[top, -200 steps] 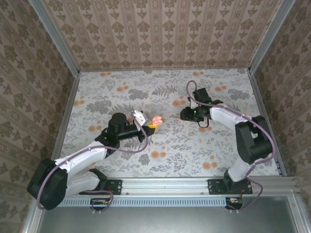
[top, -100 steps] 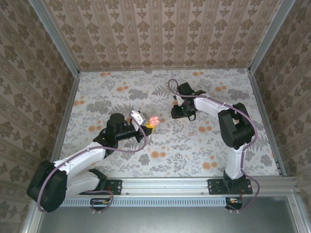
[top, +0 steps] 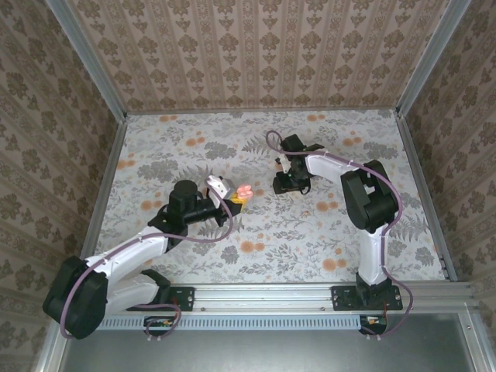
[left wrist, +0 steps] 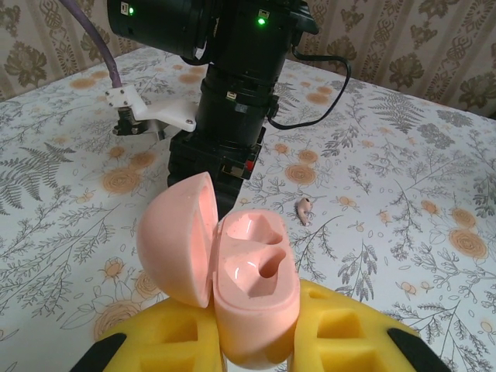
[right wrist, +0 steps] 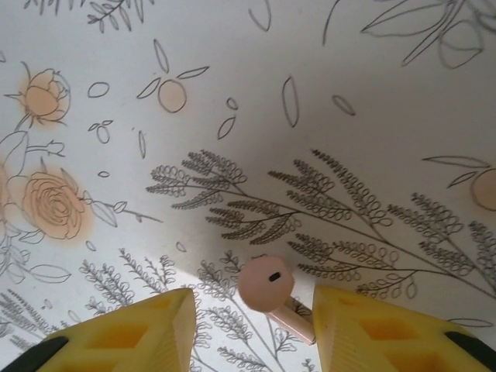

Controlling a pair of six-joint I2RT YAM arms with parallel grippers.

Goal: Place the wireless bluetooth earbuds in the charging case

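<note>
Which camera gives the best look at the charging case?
Left wrist: the charging case fills the foreground in the left gripper, lid open, both wells empty. In top external it is a small pink speck.

A table (top: 194,147) covered in a pale floral print of orange blooms and grey ferns. One small pink earbud (left wrist: 304,209) lies on it, and a second earbud (right wrist: 267,285) seems to rest there too.

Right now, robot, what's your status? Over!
Left gripper shut on open charging case, sockets empty. Right gripper open over an earbud on the table. Nothing blocking.
</note>
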